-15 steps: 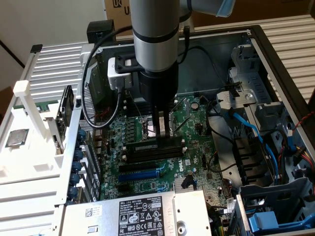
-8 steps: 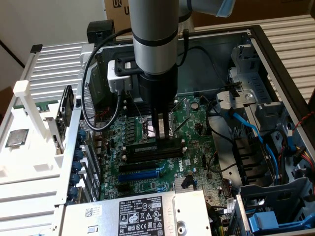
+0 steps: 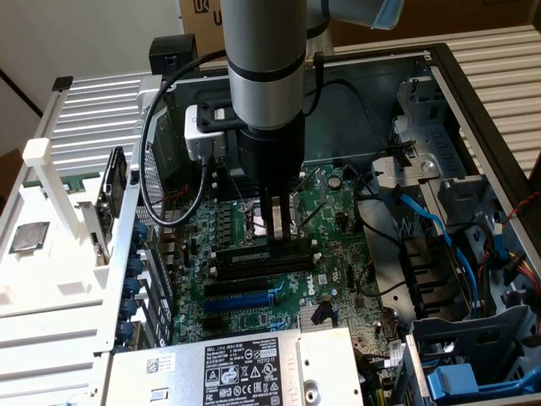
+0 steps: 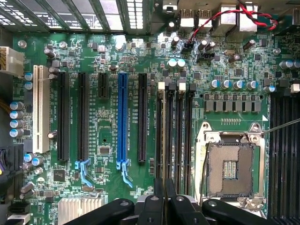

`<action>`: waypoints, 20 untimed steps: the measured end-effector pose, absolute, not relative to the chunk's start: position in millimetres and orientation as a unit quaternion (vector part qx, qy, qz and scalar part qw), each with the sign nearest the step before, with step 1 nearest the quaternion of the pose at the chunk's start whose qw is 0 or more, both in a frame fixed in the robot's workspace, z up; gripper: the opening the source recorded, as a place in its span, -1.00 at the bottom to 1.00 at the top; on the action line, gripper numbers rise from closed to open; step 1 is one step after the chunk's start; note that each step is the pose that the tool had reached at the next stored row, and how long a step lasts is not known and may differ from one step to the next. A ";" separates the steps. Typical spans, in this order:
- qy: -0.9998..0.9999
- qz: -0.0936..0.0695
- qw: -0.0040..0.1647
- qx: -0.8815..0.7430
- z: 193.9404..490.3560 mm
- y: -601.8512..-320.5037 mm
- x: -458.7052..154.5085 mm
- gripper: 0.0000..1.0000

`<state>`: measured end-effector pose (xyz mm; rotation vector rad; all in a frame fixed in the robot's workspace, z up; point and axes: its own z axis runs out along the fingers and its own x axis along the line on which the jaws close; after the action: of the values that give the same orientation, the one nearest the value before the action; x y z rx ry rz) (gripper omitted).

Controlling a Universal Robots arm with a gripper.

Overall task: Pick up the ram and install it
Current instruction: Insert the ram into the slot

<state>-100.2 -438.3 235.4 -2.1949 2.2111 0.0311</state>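
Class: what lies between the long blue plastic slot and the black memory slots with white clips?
In the wrist view, one long black plastic slot stands between them.

My arm (image 3: 264,68) hides part of the motherboard (image 3: 338,254) in the exterior view; I cannot tell whether the gripper (image 3: 279,237) holds the ram or not.

The case stands open above the motherboard (image 3: 338,220), with the gripper (image 3: 277,235) hanging over the memory slots (image 3: 262,264). A power supply (image 3: 245,368) hems one edge, a drive cage (image 3: 448,186) crowds the exterior view's right, and a black cable (image 3: 144,156) its left.
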 end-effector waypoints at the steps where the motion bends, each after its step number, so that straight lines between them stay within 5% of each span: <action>1: 0.710 0.010 0.013 -0.704 235.3 -438.3 -100.2 -0.76; 20: 0.710 0.010 0.013 -0.704 232.9 -439.2 -100.3 -0.76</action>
<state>-100.3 -439.2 232.9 -2.1948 2.2110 0.0307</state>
